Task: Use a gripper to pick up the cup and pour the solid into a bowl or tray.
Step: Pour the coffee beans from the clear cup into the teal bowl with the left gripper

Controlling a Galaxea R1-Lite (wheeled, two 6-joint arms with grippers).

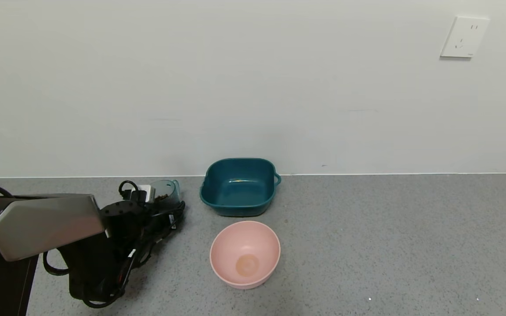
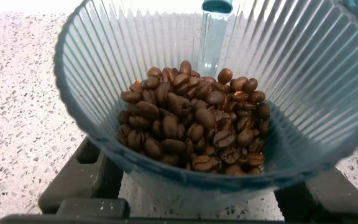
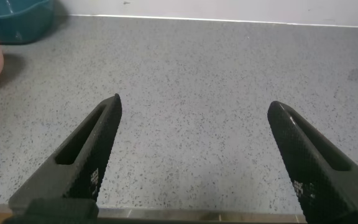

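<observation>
You had the left pincer (image 1: 165, 206) low on the grey speckled tabletop (image 1: 367, 245), near the wall at the left of the head view, with the cup (image 1: 167, 191) between its fingers. In the left wrist view the dark fingers (image 2: 82, 180) sat at either side of the cup's (image 2: 197, 93) ribbed base, so the pincer looked clenched on it, though the contact itself was hidden under the cup. The cup stood upright, its rim level, and the solid (image 2: 194, 134) lay in a heap at the bottom, well below the rim. Its small side handle (image 2: 216, 25) faced away from the wrist.

The teal bowl (image 1: 238, 187) stood just beside the cup on its right, close to the wall, with a narrow strip of bare tabletop between the two. The pink bowl (image 1: 245, 253) sat in front of the teal one, nearer you and apart from it.

Your right pincer (image 3: 194, 155) hung released above the tabletop, fingers (image 3: 92, 149) spread wide, with open surface ahead of it. Both bowls showed only at the left edge of its view.
</observation>
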